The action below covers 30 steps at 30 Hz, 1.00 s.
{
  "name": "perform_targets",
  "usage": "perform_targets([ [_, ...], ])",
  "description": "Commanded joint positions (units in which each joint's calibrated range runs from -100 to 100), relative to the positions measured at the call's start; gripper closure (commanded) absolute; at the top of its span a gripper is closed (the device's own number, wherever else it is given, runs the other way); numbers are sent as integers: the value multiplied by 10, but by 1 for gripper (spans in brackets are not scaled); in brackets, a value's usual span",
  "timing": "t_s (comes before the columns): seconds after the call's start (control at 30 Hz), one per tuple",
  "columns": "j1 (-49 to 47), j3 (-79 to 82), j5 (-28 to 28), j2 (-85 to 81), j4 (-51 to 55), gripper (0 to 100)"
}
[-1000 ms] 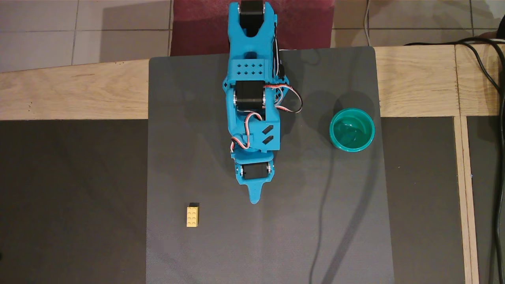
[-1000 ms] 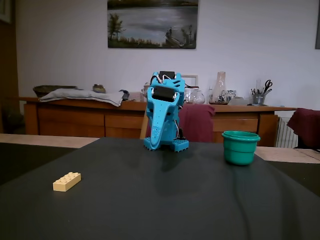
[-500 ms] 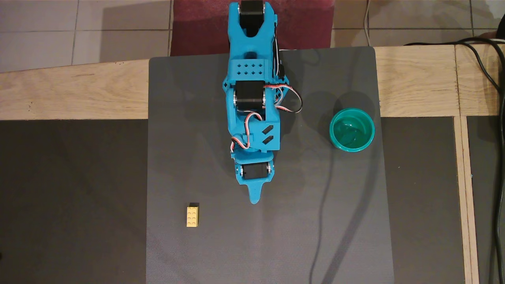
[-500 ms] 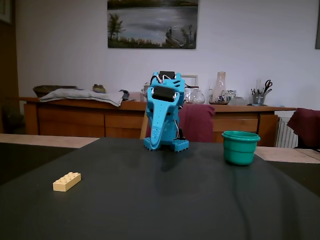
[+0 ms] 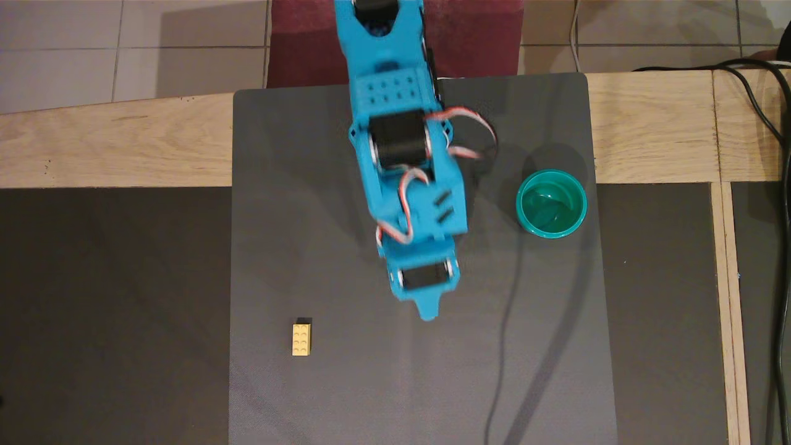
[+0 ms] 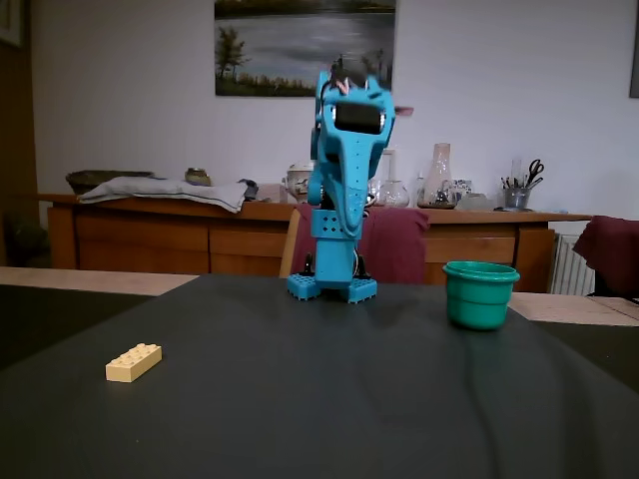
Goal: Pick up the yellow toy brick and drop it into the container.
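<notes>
The yellow toy brick (image 5: 301,339) lies flat on the grey mat near its left edge, and sits at the front left in the fixed view (image 6: 134,361). The container (image 5: 551,203), a teal-green cup, stands upright near the mat's right edge, on the right in the fixed view (image 6: 480,294); nothing shows inside it. My blue gripper (image 5: 427,312) hangs raised above the middle of the mat, well apart from both. Its jaws look closed together with nothing between them. In the fixed view the gripper (image 6: 323,197) is high above the arm's base.
The grey mat (image 5: 346,395) covers a wooden table (image 5: 111,145) with darker mats on either side. Black cables (image 5: 766,117) run along the far right. The arm's base (image 6: 332,287) stands at the mat's back edge. A sideboard (image 6: 150,235) stands behind the table.
The arm has lifted up from its folded pose and swung slightly right in the overhead view. The gripper now sits much higher. Brick and cup have not moved.
</notes>
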Motion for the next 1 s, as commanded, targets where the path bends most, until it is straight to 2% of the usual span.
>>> perform_targets([
  [0.0, 2, -128, 16, 147, 2, 100],
  [0.27, 75, -311, 90, 370, -3, 100],
  [0.4, 125, -317, 134, 399, -70, 100],
  [0.53, 188, -309, 209, 423, -141, 100],
  [0.63, 222, -309, 254, 446, -147, 100],
  [0.97, 300, -309, 462, 537, -147, 100],
])
